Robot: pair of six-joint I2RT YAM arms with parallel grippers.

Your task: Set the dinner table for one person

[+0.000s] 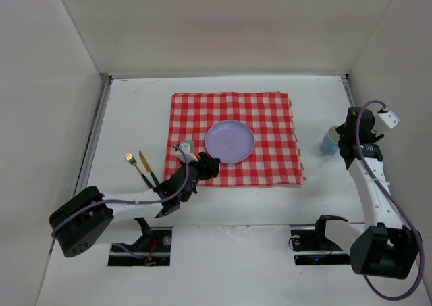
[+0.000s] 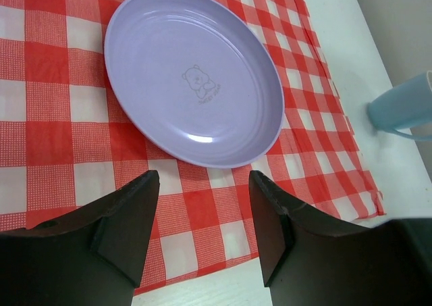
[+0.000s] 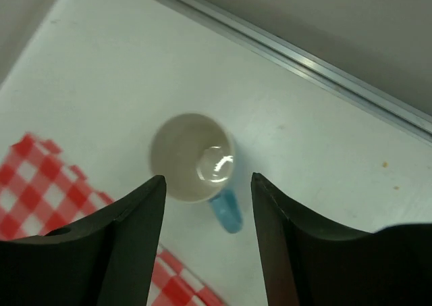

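A lilac plate (image 1: 230,141) lies on the red-and-white checked cloth (image 1: 270,117) on the white dinner table (image 1: 135,110). In the left wrist view the plate (image 2: 192,76) bears a small bear print. My left gripper (image 1: 210,165) is open and empty over the cloth's near edge, just short of the plate (image 2: 202,205). A blue mug (image 1: 329,142) stands upright on the table right of the cloth. My right gripper (image 1: 349,144) is open and empty above it; the mug (image 3: 192,156) shows white inside, with its blue handle towards me. A gold fork (image 1: 135,165) and a knife (image 1: 148,167) lie left of the cloth.
Metal rails (image 1: 94,137) run along the table's side edges. White walls close in the left, right and back. Two cut-outs with arm mounts (image 1: 140,244) sit at the near edge. The mug also shows at the right in the left wrist view (image 2: 405,107).
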